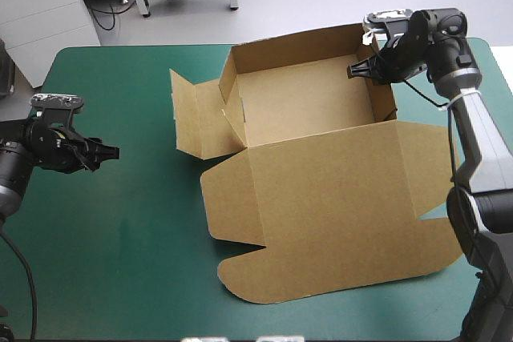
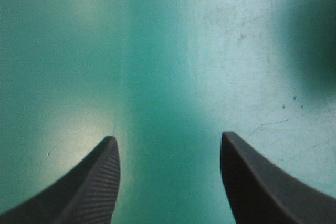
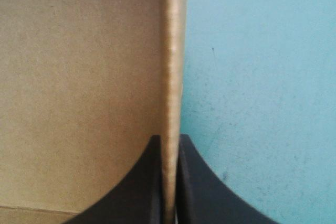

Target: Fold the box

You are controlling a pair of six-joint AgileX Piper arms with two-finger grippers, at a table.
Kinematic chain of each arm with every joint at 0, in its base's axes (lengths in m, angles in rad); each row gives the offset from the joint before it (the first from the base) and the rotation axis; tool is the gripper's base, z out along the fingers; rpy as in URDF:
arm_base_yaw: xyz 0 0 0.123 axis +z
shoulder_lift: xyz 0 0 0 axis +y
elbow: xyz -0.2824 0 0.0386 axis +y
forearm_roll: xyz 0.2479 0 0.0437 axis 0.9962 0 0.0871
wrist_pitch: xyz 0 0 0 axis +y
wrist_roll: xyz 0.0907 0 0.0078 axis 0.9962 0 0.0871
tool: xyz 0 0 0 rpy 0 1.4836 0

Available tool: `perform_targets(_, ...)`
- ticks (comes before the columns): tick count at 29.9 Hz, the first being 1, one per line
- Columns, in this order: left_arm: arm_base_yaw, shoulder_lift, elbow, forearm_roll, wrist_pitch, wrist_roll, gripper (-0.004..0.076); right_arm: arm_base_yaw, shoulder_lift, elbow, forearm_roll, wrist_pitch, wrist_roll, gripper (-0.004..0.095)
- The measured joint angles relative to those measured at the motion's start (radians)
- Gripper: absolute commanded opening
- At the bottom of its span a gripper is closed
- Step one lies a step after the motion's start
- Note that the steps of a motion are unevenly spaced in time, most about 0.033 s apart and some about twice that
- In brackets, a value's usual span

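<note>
- Nearest us, what is that rounded brown shape on the teal-green cover [image 1: 120,262]?
- That is the lid [image 1: 321,222] of the box [image 1: 337,158]. It is smooth matte board, lying flat. Its near edge is cut in rounded lobes with a step between them, and there is a notch in its right side.
- And the left gripper [image 1: 108,151]?
- It hangs over bare cover, well to the left of the box and about level with the lid's fold line. In its wrist view the black fingers [image 2: 100,182] stand wide apart, and one shows a finely ribbed pad. Only faintly scratched cover lies between them, so it holds nothing.
- What lies farther back?
- The tray [image 1: 304,98] stands just beyond the lid, in the table's far half and a little right of centre. Its walls are raised, and the inside shows only its own plain board floor. A side flap [image 1: 191,118] sticks out to the left from its left wall. The flap is creased into panels and part of it is lifted off the cover.
- And the right gripper [image 1: 361,70]?
- It is about midway along the tray's right side, its fingers all but closed on the right wall [image 3: 170,51]. One finger is inside the tray and one outside. In its wrist view the wall's thin edge runs straight ahead from between them, with brown board on one side and cover on the other.
</note>
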Motion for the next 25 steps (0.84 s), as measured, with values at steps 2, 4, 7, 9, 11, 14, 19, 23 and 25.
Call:
perform_targets(2,0.0,0.0,0.0,-0.006,-0.014,0.0,0.0405,0.0,-0.039,0.0,0.002,0.0,-0.006,-0.0023)
perform_targets(4,0.0,0.0,0.0,-0.021,-0.032,0.0,0.0405,0.0,-0.082,0.0,0.006,0.0,-0.012,-0.0023)
perform_targets(7,0.0,0.0,0.0,-0.067,-0.057,0.012,0.0405,0.0,-0.145,-0.001,0.023,0.0,-0.023,-0.0023)
perform_targets(9,0.0,0.0,0.0,-0.11,-0.078,0.041,0.0405,0.0,-0.185,-0.002,0.039,0.0,-0.03,-0.0023)
perform_targets(11,0.001,0.0,0.0,-0.165,-0.109,0.077,0.0405,0.0,-0.221,-0.003,0.051,0.0,-0.035,-0.0023)
perform_targets(14,0.001,0.007,0.0,-0.249,-0.149,0.139,0.0405,0.0,-0.256,-0.003,0.074,0.0,-0.037,-0.0023)
perform_targets(19,0.001,0.044,0.0,-0.469,-0.197,0.279,0.0405,0.0,-0.27,-0.004,0.15,0.0,-0.042,-0.0023)
perform_targets(23,0.001,0.086,0.0,-0.666,-0.199,0.426,0.0405,0.0,-0.27,-0.004,0.228,-0.004,-0.051,-0.0023)
perform_targets(25,0.001,0.106,0.0,-0.754,-0.195,0.491,0.0405,0.0,-0.27,-0.004,0.252,-0.01,-0.054,-0.0023)
